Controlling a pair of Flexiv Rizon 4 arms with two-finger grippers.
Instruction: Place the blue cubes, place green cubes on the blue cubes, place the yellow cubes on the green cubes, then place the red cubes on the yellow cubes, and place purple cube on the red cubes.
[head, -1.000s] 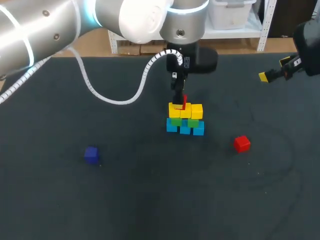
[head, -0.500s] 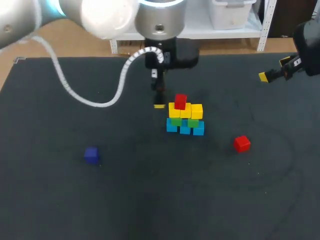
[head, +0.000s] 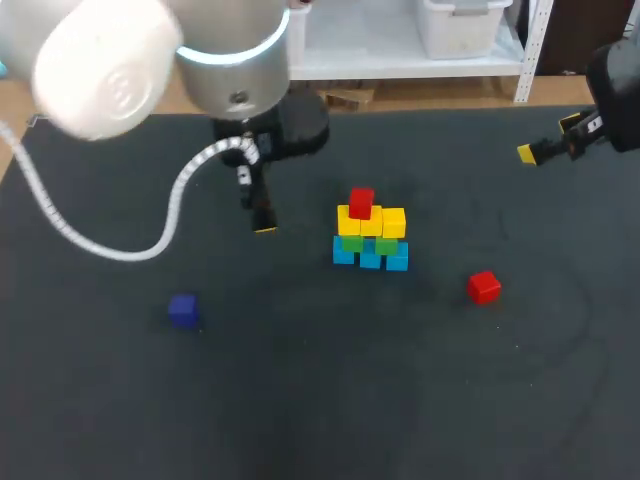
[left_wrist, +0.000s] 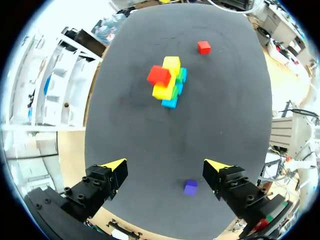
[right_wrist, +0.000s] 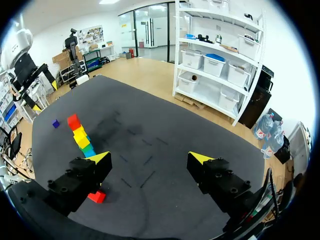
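In the middle of the dark table stands a stack: blue cubes at the bottom, green cubes on them, yellow cubes above. One red cube sits on top, towards the stack's left side. My left gripper hangs open and empty to the left of the stack; in its wrist view the stack lies far ahead. A loose red cube lies to the right of the stack. The purple cube lies at front left. My right gripper stays open and empty at the far right edge.
The right wrist view shows the stack, the purple cube beyond it and the loose red cube beside its own finger. My left arm's white cable loops over the table's left part.
My left gripper has let go of the red cube on the yellow cubes and has moved away to the left. The right arm has kept still.
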